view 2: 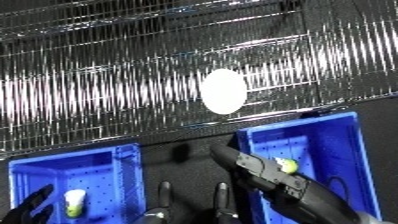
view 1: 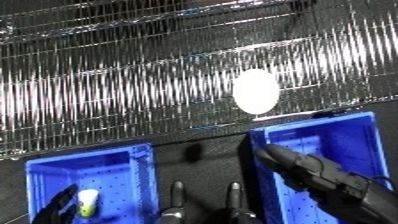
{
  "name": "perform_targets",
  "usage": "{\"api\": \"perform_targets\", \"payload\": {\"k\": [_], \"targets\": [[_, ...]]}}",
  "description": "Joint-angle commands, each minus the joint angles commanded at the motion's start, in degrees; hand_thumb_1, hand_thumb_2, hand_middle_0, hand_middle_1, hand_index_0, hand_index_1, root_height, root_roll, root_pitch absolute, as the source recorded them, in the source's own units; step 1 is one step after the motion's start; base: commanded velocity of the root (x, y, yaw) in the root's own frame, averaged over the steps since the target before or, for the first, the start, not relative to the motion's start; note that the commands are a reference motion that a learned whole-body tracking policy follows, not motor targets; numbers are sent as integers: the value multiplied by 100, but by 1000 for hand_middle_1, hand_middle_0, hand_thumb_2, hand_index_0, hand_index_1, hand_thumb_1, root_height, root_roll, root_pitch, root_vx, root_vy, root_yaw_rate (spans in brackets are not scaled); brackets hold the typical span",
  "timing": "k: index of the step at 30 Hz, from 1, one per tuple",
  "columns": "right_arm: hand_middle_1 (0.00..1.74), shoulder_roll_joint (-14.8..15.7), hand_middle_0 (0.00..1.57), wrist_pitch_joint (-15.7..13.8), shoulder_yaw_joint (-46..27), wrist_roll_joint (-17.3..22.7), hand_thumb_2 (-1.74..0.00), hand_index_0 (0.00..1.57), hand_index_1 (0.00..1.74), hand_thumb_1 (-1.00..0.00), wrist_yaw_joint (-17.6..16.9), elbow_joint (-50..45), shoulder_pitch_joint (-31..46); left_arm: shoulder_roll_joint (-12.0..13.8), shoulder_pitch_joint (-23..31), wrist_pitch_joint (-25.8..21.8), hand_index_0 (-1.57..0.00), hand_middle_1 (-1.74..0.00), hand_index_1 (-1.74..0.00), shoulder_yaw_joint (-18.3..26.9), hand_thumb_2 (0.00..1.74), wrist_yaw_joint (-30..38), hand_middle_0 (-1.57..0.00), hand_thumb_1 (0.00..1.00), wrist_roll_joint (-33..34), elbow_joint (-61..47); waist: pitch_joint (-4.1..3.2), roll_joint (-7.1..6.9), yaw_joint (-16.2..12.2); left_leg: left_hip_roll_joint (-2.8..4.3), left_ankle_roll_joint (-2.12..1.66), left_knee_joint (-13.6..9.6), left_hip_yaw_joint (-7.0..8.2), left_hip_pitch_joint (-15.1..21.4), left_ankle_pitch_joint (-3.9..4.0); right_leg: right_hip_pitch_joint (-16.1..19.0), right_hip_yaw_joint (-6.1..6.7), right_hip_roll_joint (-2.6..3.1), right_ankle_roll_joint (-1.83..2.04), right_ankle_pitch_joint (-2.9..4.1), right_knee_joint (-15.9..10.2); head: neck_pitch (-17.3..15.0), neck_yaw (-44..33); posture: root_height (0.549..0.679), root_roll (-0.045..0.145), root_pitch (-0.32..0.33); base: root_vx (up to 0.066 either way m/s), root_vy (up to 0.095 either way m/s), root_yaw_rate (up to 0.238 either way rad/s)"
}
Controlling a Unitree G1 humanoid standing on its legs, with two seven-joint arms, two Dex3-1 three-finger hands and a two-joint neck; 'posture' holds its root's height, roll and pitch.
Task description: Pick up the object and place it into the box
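Right eye view: right hand [view 2: 258, 167] reaches over right blue bin [view 2: 342, 145], fingers straight, holding nothing.
Object: pale yellow-green piece [view 2: 286, 164] beside its fingers, inside that bin.
Left bin [view 1: 133, 165]: similar piece [view 1: 87, 201]; left hand [view 1: 55, 206], grip unclear.
Progress: seemingly nearly complete.

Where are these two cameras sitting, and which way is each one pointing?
Left eye view: on the robot's head, looking down at the left blue bin, right blue bin and wire mesh; the right hand and left hand show.
Right eye view: beside it, facing the same way; here a small yellow-green object shows by the right hand, hidden in the other view.
Shared: both bins, the mesh, a white disc, and a pale object in the left bin.
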Motion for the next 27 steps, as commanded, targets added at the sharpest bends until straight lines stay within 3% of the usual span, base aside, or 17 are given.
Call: {"api": "perform_targets", "payload": {"k": [4, 9, 18, 27], "targets": [[0, 112, 0, -639, -406, -424, 0, 0, 0, 0, -719, -20, -167, -73, -28, 67, 0, 0, 0, 31, 0, 45, 0, 0, 49, -39, 30, 42, -46, -1, 9, 67, 34, -12, -44, -37, 32, -15, -9, -4, 50, 64, 33, 668, 40, 3, -1, 22, -43], [0, 52, 0, -1090, -579, -1178, 0, 0, 0, 0, -1616, 408, -594, -150, -93, 119, 0, 0, 0, -25, 0, 144, 0, 0, -6, -161, 134, 91, -23, -19, 26, 209, 45, -80, -96, -121, 60, -42, -44, -13, 166, 159, 262, 667, 45, -2, -7, 11, -31], [0, -355, 0, -1285, -225, -2105, 0, 0, 0, 0, -3020, 1518, -1610, -155, -186, 296, 0, 0, 0, -248, 0, 323, 0, 0, 5, -550, 422, 211, 176, -138, 76, 566, -66, -397, -161, -418, 59, -116, -133, -55, 538, 378, 865, 664, 57, 0, -18, 1, 48], [0, -631, 0, -1166, 378, -2221, 0, 0, 0, 0, -3859, 2455, -2480, -74, -398, 381, 0, 0, 0, -484, 0, 343, 0, 0, -65, -710, 708, 364, 345, -288, 151, 1097, -180, -865, -313, -867, 85, -194, -235, -196, 1127, 637, 1511, 657, 68, 7, -30, 5, 71]]}}
